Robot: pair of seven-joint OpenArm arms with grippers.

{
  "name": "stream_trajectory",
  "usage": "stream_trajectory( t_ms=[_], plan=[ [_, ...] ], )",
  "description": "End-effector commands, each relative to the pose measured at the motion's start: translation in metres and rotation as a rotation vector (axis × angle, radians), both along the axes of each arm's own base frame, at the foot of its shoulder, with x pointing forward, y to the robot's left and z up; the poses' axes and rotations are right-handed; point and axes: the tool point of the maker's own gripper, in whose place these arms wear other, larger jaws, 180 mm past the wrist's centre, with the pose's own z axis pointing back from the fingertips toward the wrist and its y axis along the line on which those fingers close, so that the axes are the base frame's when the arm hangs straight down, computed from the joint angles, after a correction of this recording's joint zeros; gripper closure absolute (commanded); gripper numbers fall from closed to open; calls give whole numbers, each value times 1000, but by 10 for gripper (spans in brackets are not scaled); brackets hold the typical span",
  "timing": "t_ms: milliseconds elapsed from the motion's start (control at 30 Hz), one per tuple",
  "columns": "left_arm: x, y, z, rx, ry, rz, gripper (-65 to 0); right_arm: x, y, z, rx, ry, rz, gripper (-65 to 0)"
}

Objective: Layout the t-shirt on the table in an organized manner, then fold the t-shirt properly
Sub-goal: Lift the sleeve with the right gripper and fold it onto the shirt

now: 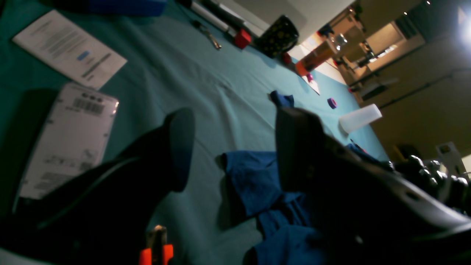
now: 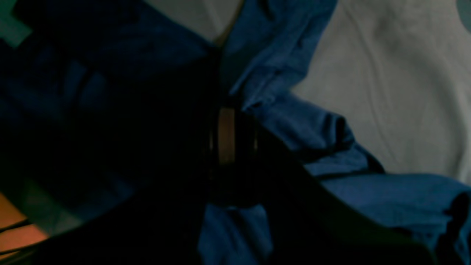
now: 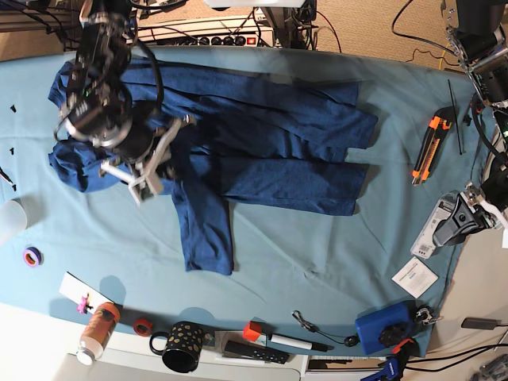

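A: Where's the t-shirt [image 3: 262, 151] right now?

B: Spread across the far half of the tabletop [image 3: 317, 254], crumpled rather than flat. One long strip of fabric runs down toward the near edge, and the body stretches off to the side in loose folds.

A: And the right claw [image 3: 141, 181]?

B: Over the bunched end of the shirt, clenched on the t-shirt. Its wrist view is dark, but blue cloth bunches in right around the closed tips, with pale tabletop cloth behind.

A: Left claw [image 3: 454, 228]?

B: Well apart from the shirt, out at the other end of the tabletop, released and holding nothing. In its wrist view the two dark fingers [image 1: 180, 147] stand wide with bare teal cloth between them, and a fold of blue fabric lies beyond.

A: What's lying near it?

B: A white labelled packet [image 3: 432, 226] just beside it, a paper sheet [image 3: 413, 277] a little nearer the edge, and an orange-and-black knife [image 3: 429, 146] further back.

A: The near edge?

B: Busy: a dotted black mug [image 3: 179, 346], an orange bottle [image 3: 97, 332], a red block [image 3: 252, 331], a blue box [image 3: 382, 327], and a purple tape roll [image 3: 32, 256] off toward the right arm's side
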Motion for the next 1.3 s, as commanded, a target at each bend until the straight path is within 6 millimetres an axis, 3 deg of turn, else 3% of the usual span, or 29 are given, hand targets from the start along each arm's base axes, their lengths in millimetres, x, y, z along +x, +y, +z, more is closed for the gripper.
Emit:
stream_trajectory(
  t_ms=[0,233,267,333,367,467,600,667,933,1067,1200,1267],
  plan=[
    [6,8,23,4,-67,13,-334,-1,4,12,10,-45,12,0],
    [6,8,23,4,-67,13,-334,-22,11,0,38,2,31,0],
    [6,8,23,4,-67,13,-334,-24,11,0,36,2,37,-26],
    [6,8,23,4,-67,13,-334,-23,16,2,52,-20,52,-233],
    [6,8,23,4,-67,13,-334,-19,20,8,78,-56,58,-302],
    [6,7,23,1,-66,11,-334,-1,29,34,141,-211,62,-322],
    [5,4,20,-7,-61,9,-334,39,1,61,76,-339,-116,-322],
    [5,1,17,-17,-56,6,-334,59,-12,60,85,-350,-191,-322],
    [4,-50,-6,-41,4,-123,-334,137,-34,-31,235,-76,-365,-322],
    [1,-78,-18,-48,36,-193,-334,164,-52,-43,329,-18,-457,-322],
    [1,-86,-19,-68,34,-201,-334,177,-70,-56,453,45,-550,-322],
    [1,-88,-17,-83,26,-202,-334,177,-67,-72,515,110,-560,-322]
  ],
)
